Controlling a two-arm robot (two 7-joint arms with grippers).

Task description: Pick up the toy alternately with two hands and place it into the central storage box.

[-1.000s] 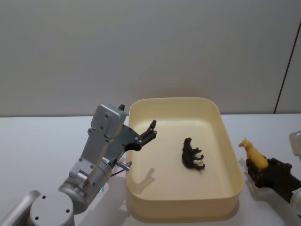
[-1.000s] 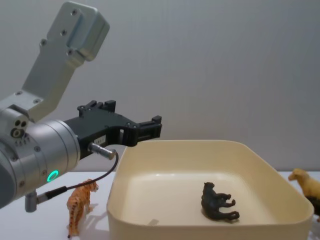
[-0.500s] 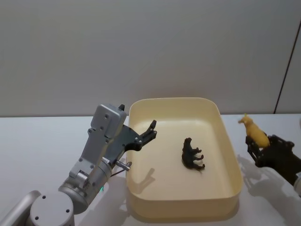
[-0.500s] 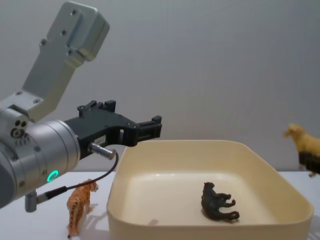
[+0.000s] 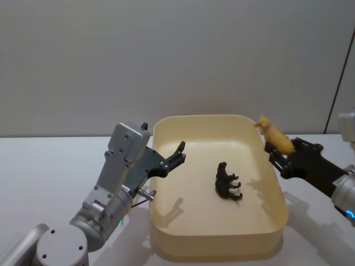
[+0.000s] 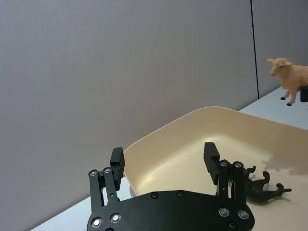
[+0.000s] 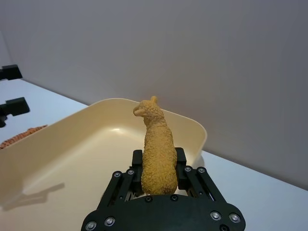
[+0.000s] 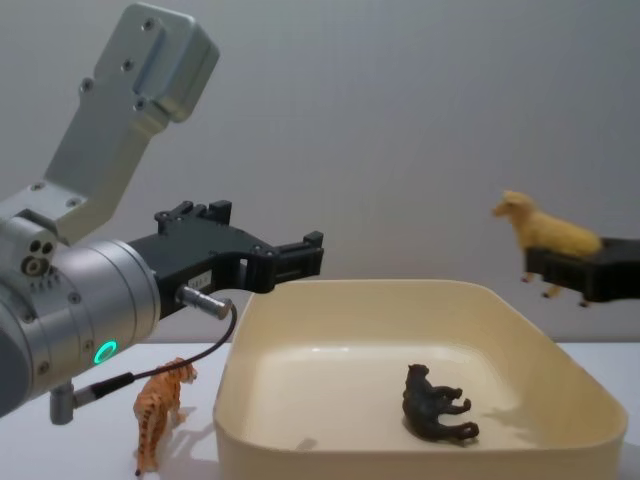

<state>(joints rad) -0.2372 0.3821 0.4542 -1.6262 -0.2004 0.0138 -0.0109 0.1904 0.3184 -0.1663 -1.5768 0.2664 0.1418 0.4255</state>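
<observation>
Storage box [image 5: 216, 246] is set centrally on the table. Left gripper [image 6: 163, 156] is held empty with fingers spread wide, above the box's left rim. Right gripper [image 5: 277, 152] is clamped on the yellow sheep toy [image 5: 273, 134], which is raised over the right rim. Release is best delayed until the toy is carried inward and lowered, clear of the 1 black figurine [image 5: 227, 182] lying inside.

Robot test bench, lab-like room. Bare white table [image 5: 50, 166] set against a plain grey wall [image 5: 166, 55]; one dark vertical seam [image 5: 338, 83] in the wall panels at right. Silver robot arm [image 8: 80, 300] with a green ring light [image 8: 104, 351] reaches over the tabletop. Props: cream plastic tub [image 5: 216, 244], toy tiger [image 8: 160, 410], black toy animal [image 5: 227, 183], yellow toy sheep [image 8: 545, 235].
</observation>
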